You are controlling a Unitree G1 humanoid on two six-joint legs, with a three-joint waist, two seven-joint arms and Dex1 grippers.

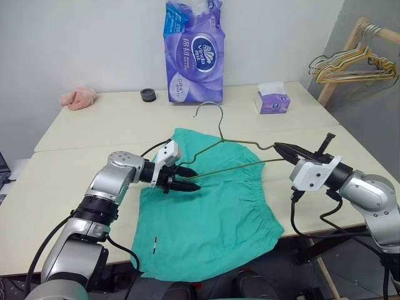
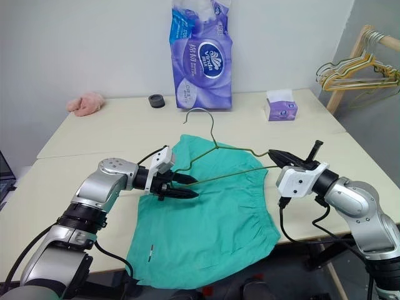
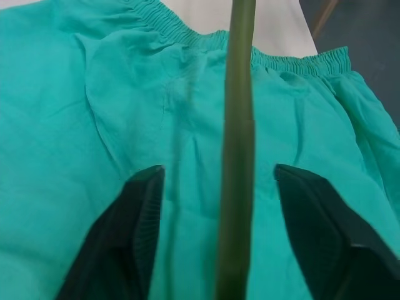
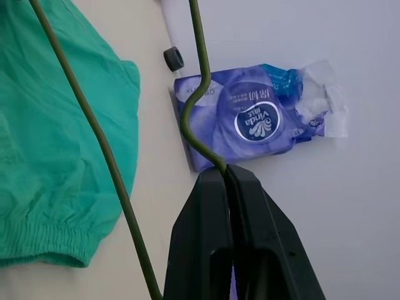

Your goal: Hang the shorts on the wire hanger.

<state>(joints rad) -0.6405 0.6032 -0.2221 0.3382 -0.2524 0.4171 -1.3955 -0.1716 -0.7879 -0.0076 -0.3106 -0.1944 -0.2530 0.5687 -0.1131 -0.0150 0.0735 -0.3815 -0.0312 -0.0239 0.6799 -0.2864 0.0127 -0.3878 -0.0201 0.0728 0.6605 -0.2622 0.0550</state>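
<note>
The left gripper (image 1: pixel 189 177) hangs parted around the wire hanger (image 1: pixel 226 150) bar above the teal shorts (image 1: pixel 212 209) overhanging the table's (image 1: pixel 87 131) near edge. Behind stands a Vinda tissue pack (image 1: pixel 194 53). The right gripper (image 1: pixel 279 149) pinches the hanger's corner.

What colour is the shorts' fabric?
Plain teal-green; the shorts show best in the left eye view.

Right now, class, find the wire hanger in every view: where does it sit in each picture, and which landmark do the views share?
Left eye: wire hanger at centre, above the shorts.
Right eye: centre, hook toward the tissue pack.
Left wrist: a bar running between the open fingers.
Right wrist: its end clamped in the right gripper.
Shared landmark: the shorts.
</note>
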